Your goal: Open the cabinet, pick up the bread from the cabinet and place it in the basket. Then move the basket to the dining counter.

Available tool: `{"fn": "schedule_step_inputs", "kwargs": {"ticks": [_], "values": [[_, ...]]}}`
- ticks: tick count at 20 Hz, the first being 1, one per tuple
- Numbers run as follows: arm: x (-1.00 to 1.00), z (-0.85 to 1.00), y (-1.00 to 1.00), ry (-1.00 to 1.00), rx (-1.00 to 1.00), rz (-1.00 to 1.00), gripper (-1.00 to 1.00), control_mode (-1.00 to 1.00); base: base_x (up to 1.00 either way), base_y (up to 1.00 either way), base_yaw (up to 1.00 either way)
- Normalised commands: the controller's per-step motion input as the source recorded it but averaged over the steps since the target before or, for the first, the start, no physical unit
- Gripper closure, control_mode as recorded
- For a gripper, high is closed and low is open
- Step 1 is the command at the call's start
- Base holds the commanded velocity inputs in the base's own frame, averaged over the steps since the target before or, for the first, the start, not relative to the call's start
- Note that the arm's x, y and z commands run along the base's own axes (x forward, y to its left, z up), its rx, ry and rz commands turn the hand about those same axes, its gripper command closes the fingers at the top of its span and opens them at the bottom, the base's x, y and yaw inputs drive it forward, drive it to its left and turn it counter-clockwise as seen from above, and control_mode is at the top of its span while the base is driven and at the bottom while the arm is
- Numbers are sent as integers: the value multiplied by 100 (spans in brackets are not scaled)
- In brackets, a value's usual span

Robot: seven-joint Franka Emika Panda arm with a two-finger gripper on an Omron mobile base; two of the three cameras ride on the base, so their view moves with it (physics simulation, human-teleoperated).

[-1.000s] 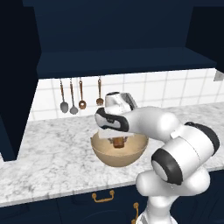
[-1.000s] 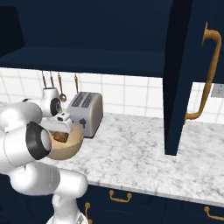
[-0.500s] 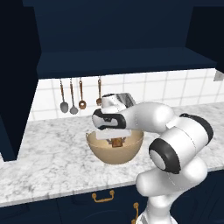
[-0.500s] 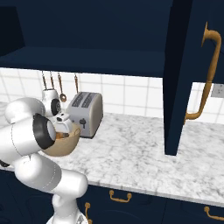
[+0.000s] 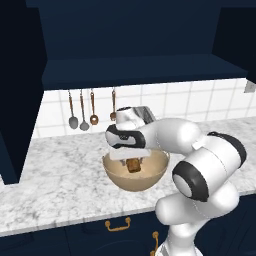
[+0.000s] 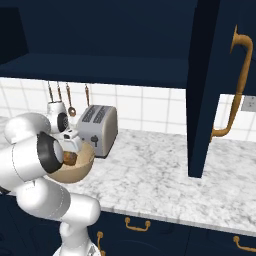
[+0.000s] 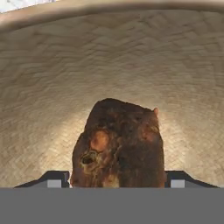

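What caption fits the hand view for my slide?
Tool holding the bread low inside the basket.

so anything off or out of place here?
Nothing stands out. The basket sits upright on the marble counter, the end effector holds the bread inside it, nothing spilled. The cabinet door hangs open, as expected.

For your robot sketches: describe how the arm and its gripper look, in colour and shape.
The arm is glossy white with rounded, bulbous segments and dark bands and round caps at its joints. The gripper has a white body and two small dark fingers. No cables or markings show.
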Motion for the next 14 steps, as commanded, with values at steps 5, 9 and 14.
{"fn": "schedule_step_inputs", "kwargs": {"ticks": [5, 9, 14], "values": [[-31, 43, -13, -7, 4, -4, -100, -100, 0, 0, 0], [-35, 47, -55, -2, 9, -4, -100, -100, 0, 0, 0], [-81, 39, -80, 1, 12, -16, -100, -100, 0, 0, 0]]}}
